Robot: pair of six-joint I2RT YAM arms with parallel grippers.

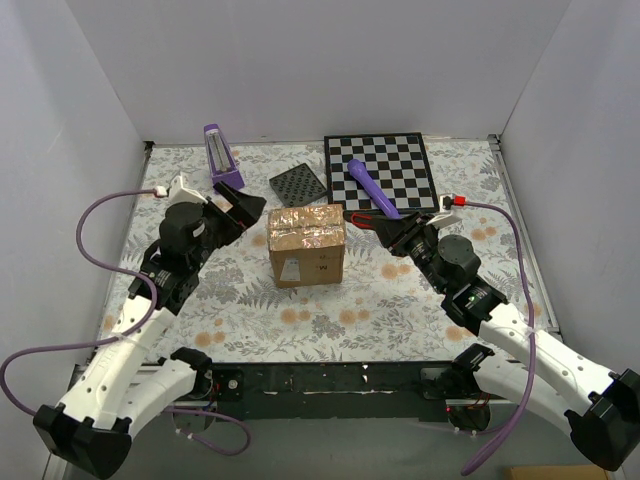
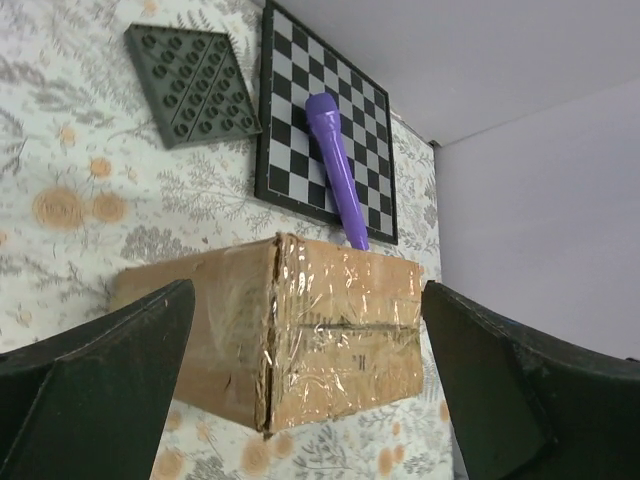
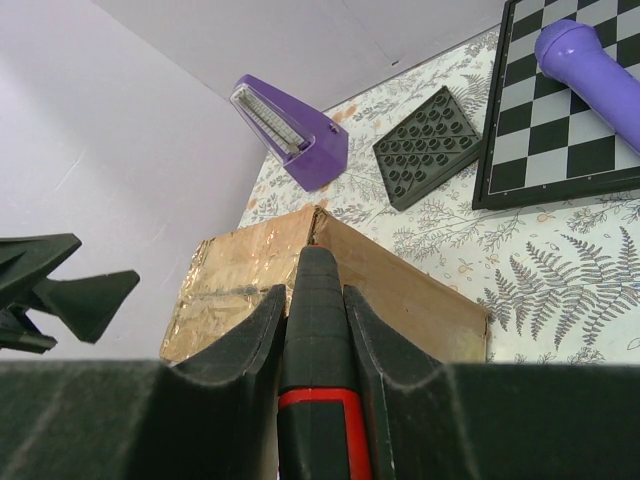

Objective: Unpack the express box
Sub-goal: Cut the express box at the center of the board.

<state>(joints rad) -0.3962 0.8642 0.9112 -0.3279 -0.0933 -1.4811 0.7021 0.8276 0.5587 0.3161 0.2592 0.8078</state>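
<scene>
Brown box (image 1: 306,250) mid-table, flaps under glossy tape (image 1: 305,225), label (image 1: 292,268) on near side; flanked by left gripper (image 1: 243,207), agape, and right gripper (image 1: 380,225), clamped on black-red tool (image 3: 318,300).

The top external camera looks down from above and behind the near edge, taking in the whole surface (image 1: 400,300). The 2 wrist cameras sit low and close, facing the express box (image 1: 306,245) from opposite sides. All 3 views share it and the chessboard (image 1: 385,170).
</scene>
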